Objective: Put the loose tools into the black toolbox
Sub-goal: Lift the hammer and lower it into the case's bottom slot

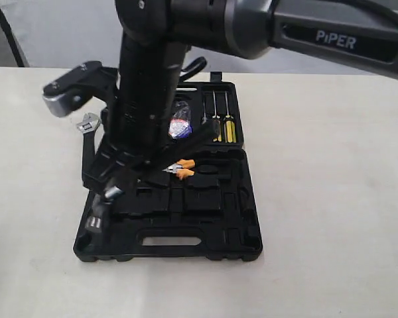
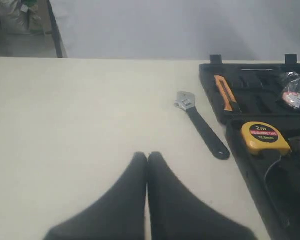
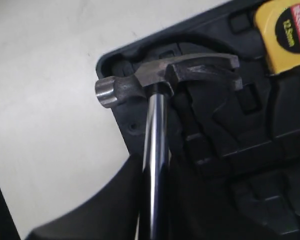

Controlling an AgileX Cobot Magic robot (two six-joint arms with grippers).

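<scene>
My right gripper [image 3: 157,167] is shut on the steel shaft of the claw hammer [image 3: 165,75]. The hammer's head hangs over the near-left corner of the open black toolbox [image 3: 230,150]. The exterior view shows that head [image 1: 95,222] low at the case's [image 1: 219,225] front-left edge, with my right gripper [image 1: 128,176] reaching across from the right. A silver adjustable wrench [image 2: 200,125] lies on the table just left of the case [image 2: 250,165]. The wrapped tape roll [image 2: 295,92] sits in the far half. My left gripper [image 2: 147,156] is shut and empty over bare table.
A yellow tape measure [image 2: 264,137] and an orange-handled knife [image 2: 225,92] lie inside the case. Orange-handled pliers [image 1: 181,169] and yellow-handled screwdrivers [image 1: 227,129] are there too. The right arm's dark links [image 1: 146,79] hide much of the case's left side.
</scene>
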